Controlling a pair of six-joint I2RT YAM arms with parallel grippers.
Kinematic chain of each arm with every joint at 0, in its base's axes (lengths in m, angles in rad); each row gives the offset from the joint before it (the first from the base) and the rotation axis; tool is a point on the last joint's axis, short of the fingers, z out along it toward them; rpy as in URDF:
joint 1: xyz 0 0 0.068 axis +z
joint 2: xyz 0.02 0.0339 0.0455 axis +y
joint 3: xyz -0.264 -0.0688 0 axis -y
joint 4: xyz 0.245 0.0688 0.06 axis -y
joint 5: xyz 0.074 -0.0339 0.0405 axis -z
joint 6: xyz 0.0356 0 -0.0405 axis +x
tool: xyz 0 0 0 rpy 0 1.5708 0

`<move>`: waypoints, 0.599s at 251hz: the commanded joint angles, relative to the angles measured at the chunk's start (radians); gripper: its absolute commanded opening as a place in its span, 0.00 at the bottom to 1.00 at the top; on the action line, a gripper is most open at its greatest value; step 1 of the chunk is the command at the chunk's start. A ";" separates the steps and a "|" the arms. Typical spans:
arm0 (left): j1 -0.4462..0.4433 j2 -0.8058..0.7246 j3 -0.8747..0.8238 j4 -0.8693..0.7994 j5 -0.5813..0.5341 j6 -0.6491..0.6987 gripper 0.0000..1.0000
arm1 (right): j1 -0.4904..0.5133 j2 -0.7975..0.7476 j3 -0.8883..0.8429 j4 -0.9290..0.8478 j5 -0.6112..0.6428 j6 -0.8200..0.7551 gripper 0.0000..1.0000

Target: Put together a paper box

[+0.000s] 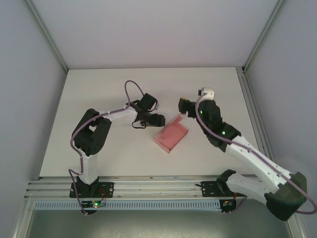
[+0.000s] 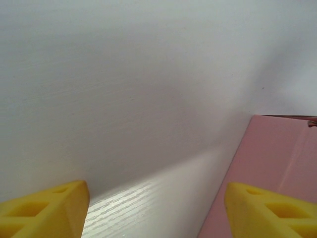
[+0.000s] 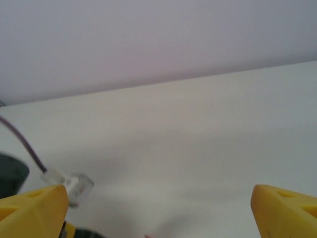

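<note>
The pink paper box [image 1: 171, 135] lies mid-table as a shallow, partly folded tray, one flap standing up at its far right corner. My left gripper [image 1: 158, 120] hovers just left of the box's far edge. In the left wrist view that gripper [image 2: 156, 210] is open, with bare table between the yellow fingertips [image 2: 44, 208] and the pink card [image 2: 277, 163] by the right one. My right gripper [image 1: 184, 109] sits just beyond the raised flap. It is also open [image 3: 158, 213], its yellow fingertips [image 3: 285, 210] wide apart over the table, holding nothing.
The white table [image 1: 99, 99] is walled by grey panels at the back and sides. An aluminium rail [image 1: 158, 186] runs along the near edge at the arm bases. The left arm's purple cable [image 1: 130, 87] loops above its wrist, and its connector [image 3: 72, 186] appears in the right wrist view.
</note>
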 commanded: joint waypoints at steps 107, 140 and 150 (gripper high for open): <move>-0.023 0.037 0.078 -0.092 -0.069 0.073 0.73 | -0.044 0.255 -0.118 -0.123 -0.145 0.123 0.70; -0.022 0.035 0.076 -0.099 -0.080 0.074 0.74 | -0.052 0.252 -0.238 -0.096 -0.158 0.210 0.65; -0.023 0.033 0.078 -0.102 -0.083 0.072 0.74 | -0.053 0.255 -0.267 -0.082 -0.156 0.232 0.64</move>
